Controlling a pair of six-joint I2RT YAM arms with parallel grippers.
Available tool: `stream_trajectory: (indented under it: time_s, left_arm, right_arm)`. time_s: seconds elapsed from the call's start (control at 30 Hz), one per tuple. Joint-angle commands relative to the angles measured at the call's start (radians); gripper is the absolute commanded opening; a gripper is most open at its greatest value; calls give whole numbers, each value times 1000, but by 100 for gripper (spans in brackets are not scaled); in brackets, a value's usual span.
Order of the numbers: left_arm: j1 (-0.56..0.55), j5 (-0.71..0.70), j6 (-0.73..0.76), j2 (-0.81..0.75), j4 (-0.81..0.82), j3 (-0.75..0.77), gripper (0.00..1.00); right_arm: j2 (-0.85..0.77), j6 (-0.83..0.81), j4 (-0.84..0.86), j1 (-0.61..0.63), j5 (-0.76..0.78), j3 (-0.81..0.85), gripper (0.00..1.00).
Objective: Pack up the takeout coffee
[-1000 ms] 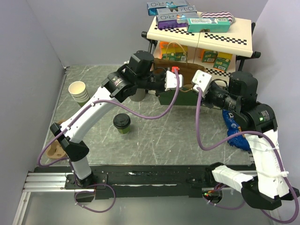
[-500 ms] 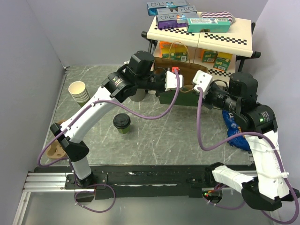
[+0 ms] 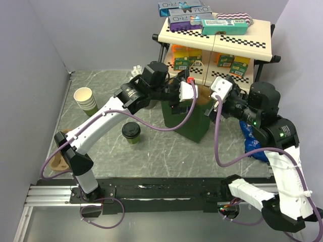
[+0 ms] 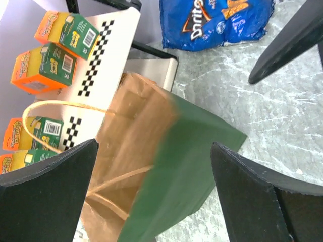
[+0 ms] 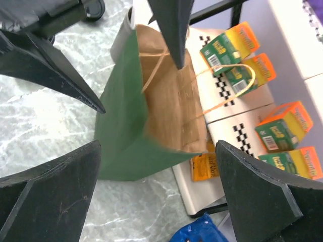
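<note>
The takeout coffee, a dark green cup with a black lid, stands alone on the table left of centre. A green paper bag with a brown inside stands upright with its mouth open between the arms. My left gripper hovers open over the bag's left rim and holds nothing. My right gripper is open at the right rim, also with nothing in it. In the left wrist view the bag lies below my spread left gripper, slightly blurred. The right wrist view shows the bag beyond my right gripper.
A rack of juice cartons and snack boxes stands right behind the bag. A blue chip bag lies at the right, under my right arm. A stack of cream cups sits at the far left.
Both grippers were shut on the bag's rim, holding it up near the rack. Both have opened and let go; the bag now stands upright, nearer the table's middle.
</note>
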Motion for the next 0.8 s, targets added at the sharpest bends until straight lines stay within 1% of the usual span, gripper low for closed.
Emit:
stream_trajectory:
  time_s: [0.0, 0.2, 0.3, 0.37, 0.4, 0.43, 0.47, 0.5, 0.53, 0.6, 0.63, 0.7, 0.73, 0.77]
  left_arm:
    - [-7, -30, 4, -57, 61, 8, 99]
    - [-7, -52, -8, -79, 92, 2, 99]
    - [-6, -164, -46, -118, 103, -2, 99]
    - [15, -265, -108, -170, 66, -35, 99]
    - [34, -267, -132, -192, 31, -53, 99]
    - [55, -257, -161, -229, -12, -94, 99]
    - [90, -257, -172, -249, -114, -123, 99]
    - [101, -273, -177, -267, -158, -157, 99]
    - [117, -298, -201, -307, -201, -244, 99]
    - [124, -335, -203, -338, -317, -332, 99]
    - [132, -335, -185, -359, -351, -414, 99]
    - [144, -348, -188, -381, -387, -496, 99]
    - [164, -350, -188, -397, -390, -562, 99]
    - [176, -362, -195, -401, -382, -587, 99]
  right_arm:
    - [-20, 23, 69, -3, 19, -1, 100]
    - [-17, 29, 82, -3, 7, -10, 100]
    - [-22, 44, 80, -3, 5, -13, 100]
    - [-34, 70, 92, -3, 9, -30, 100]
    - [-48, 78, 97, -1, 9, -39, 100]
    - [-55, 81, 99, -3, 7, -62, 100]
    - [-63, 87, 97, -3, -1, -73, 100]
    - [-74, 92, 96, -3, -5, -80, 100]
    - [-75, 99, 91, -1, -11, -90, 100]
    - [-77, 113, 65, -1, -33, -96, 100]
    - [-80, 125, 60, -3, -39, -106, 100]
    - [-92, 139, 53, -1, -68, -125, 100]
    - [-94, 156, 51, -1, -77, -140, 100]
    - [-97, 162, 47, -3, -90, -146, 100]
